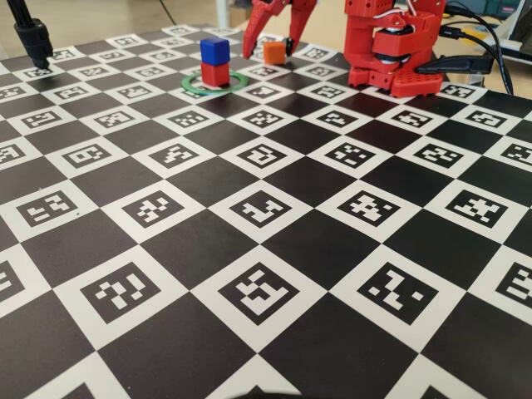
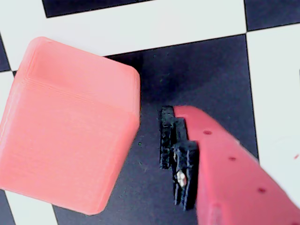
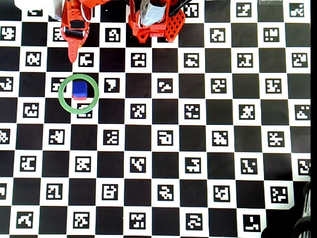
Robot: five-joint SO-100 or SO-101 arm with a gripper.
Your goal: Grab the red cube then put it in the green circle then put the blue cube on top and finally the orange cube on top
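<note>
Fixed view: the blue cube [image 1: 214, 49] sits squarely on the red cube [image 1: 215, 73], and the pair stands inside the green circle [image 1: 192, 84] on the checkerboard table [image 1: 274, 274]. Overhead view shows the same stack: blue cube [image 3: 79, 89] covers nearly all of the red cube [image 3: 79, 97], only a thin red edge showing at its lower side; the green circle [image 3: 61, 95] rings them, a little room all round.

Orange cube [image 1: 274, 51] rests on the board to the right of the stack in the fixed view, well outside the ring, near the arm's base [image 1: 391, 50]. The gripper [image 1: 268, 43] hangs over it, one finger to each side, spread wider than the cube. No grip: in the wrist view the orange cube [image 2: 70, 126] lies flat on the board, and the one visible finger [image 2: 220, 159] with its black pad stands just beside it, a dark gap between them. The other finger is out of the wrist frame.

In the overhead view the arm [image 3: 74, 29] hides the orange cube; only the red finger points down toward the ring.
</note>
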